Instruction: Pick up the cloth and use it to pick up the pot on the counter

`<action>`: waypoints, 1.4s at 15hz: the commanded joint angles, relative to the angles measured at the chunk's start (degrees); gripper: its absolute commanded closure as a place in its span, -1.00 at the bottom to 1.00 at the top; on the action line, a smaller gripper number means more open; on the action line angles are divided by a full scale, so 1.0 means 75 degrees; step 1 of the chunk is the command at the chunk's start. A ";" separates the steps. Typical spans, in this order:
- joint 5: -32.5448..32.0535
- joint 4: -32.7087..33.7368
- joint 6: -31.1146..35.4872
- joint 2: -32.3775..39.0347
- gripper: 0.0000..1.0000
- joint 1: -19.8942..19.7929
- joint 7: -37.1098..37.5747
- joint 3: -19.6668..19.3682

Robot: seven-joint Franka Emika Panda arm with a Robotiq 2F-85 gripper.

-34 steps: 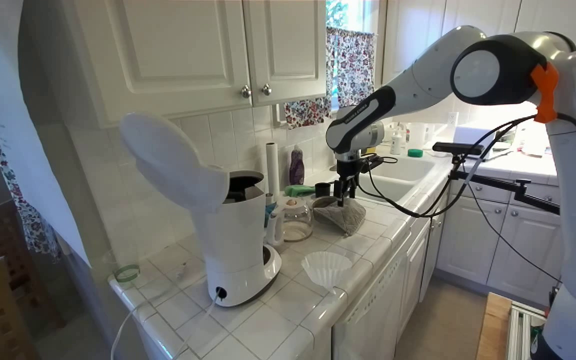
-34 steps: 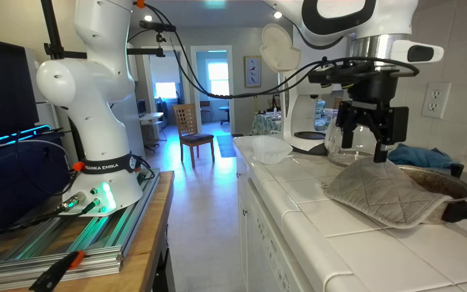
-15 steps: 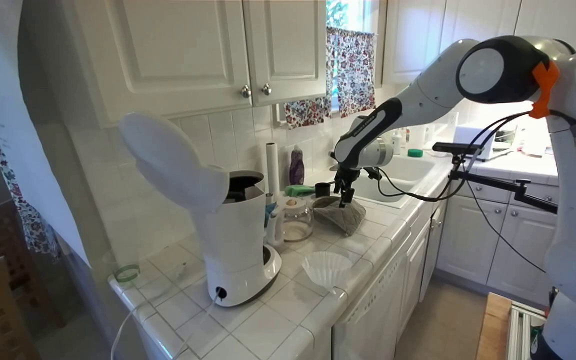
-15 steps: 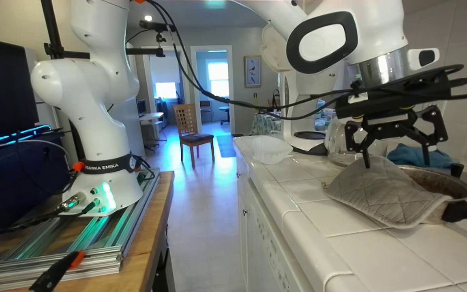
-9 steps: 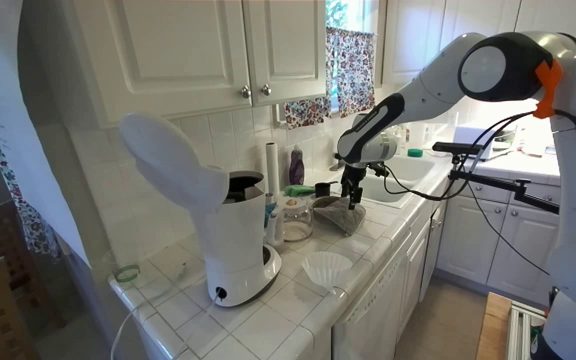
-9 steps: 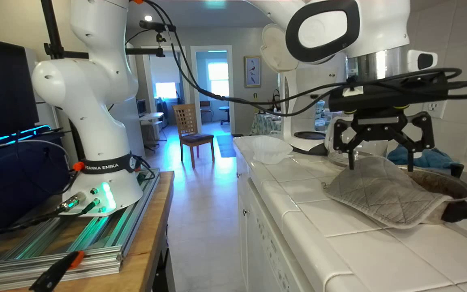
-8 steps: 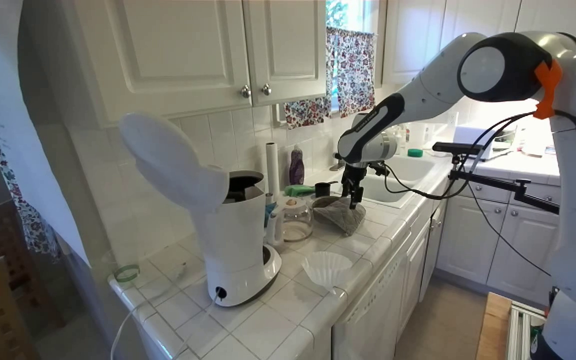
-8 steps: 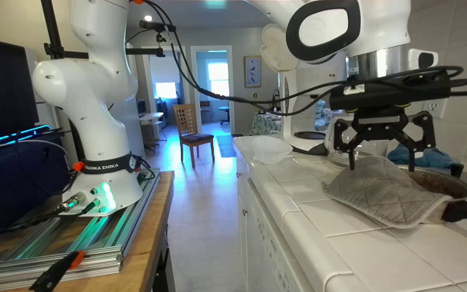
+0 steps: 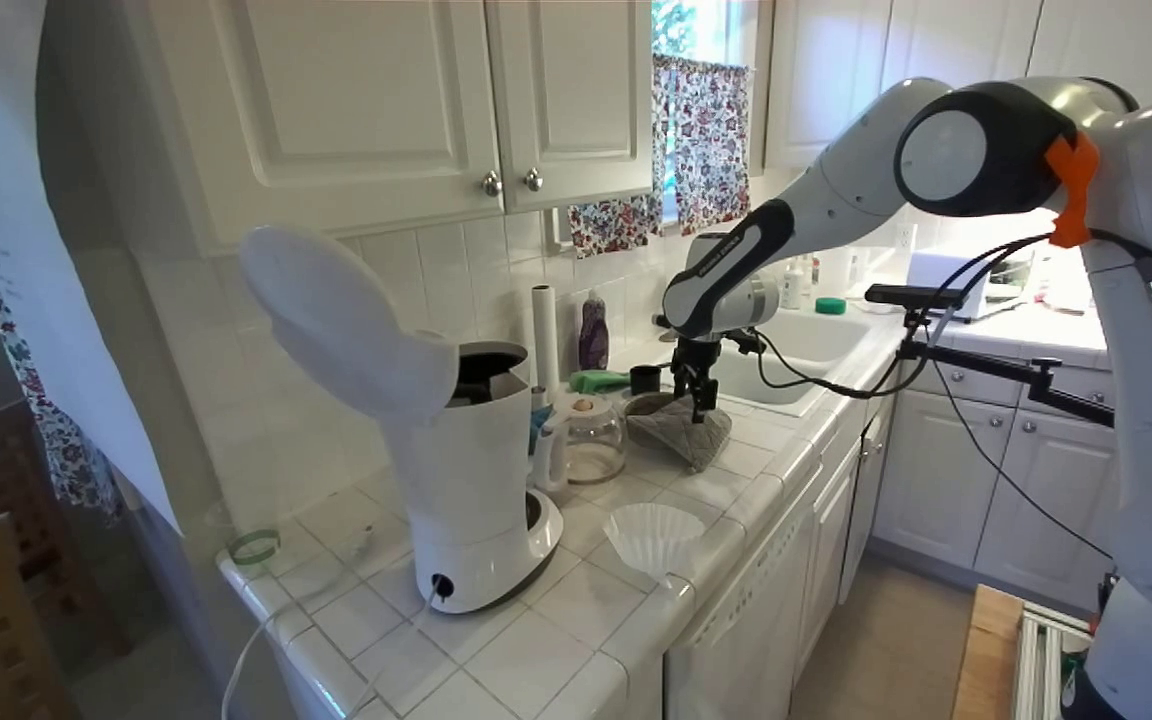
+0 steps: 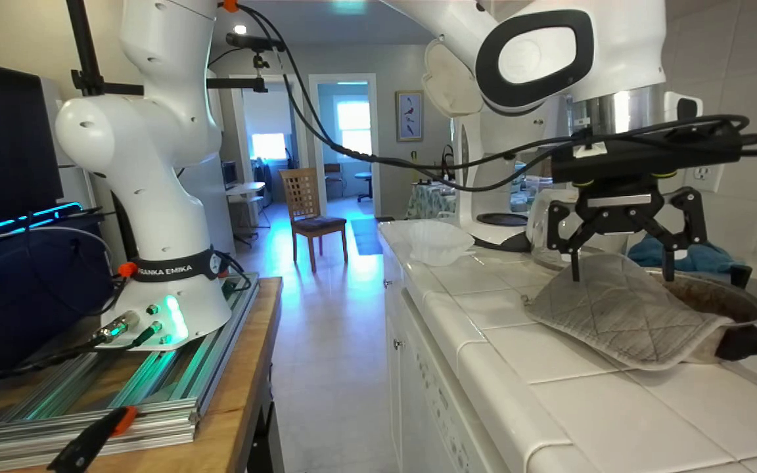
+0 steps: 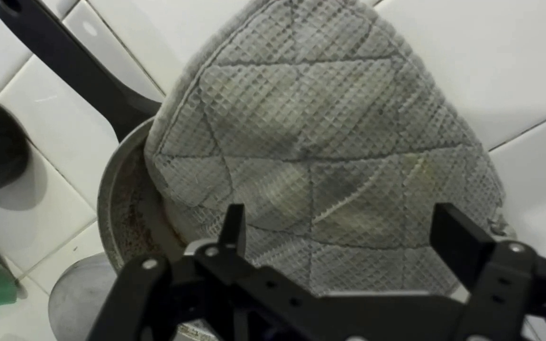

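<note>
Claw lower than a moment ago, jaws wide apart, right over the cloth partly across the pot

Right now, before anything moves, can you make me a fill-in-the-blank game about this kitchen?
The cloth lies ____ (over/under) part of the pot.
The pot's handle is coloured ____.
The robot's hand is ____ (open/shut).
The lid of the coffee maker is ____ (raised/closed).

Missing words: over; black; open; raised.
</note>
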 commanded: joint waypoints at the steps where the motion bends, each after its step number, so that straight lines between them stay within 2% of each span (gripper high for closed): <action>1: -0.0126 0.0463 -0.0154 0.0445 -1.00 0.0068 -0.0110 -0.0064; 6: -0.0194 0.0760 -0.0175 0.0835 -0.99 0.0095 -0.0058 -0.0040; 7: -0.0214 0.0820 -0.0202 0.0899 -0.49 0.0106 -0.0041 -0.0036; 8: -0.0230 0.0883 -0.0227 0.0963 -0.49 0.0110 -0.0029 -0.0034; 9: -0.0232 0.0936 -0.0200 0.1031 -0.37 0.0101 -0.0047 -0.0015; 18: -0.0290 0.1111 -0.0268 0.1135 0.90 0.0117 0.0074 -0.0045; 20: -0.0305 0.1091 -0.0284 0.1092 1.00 0.0138 0.0132 -0.0069; 21: -0.0348 0.1073 -0.0287 0.1062 0.95 0.0171 0.0204 -0.0107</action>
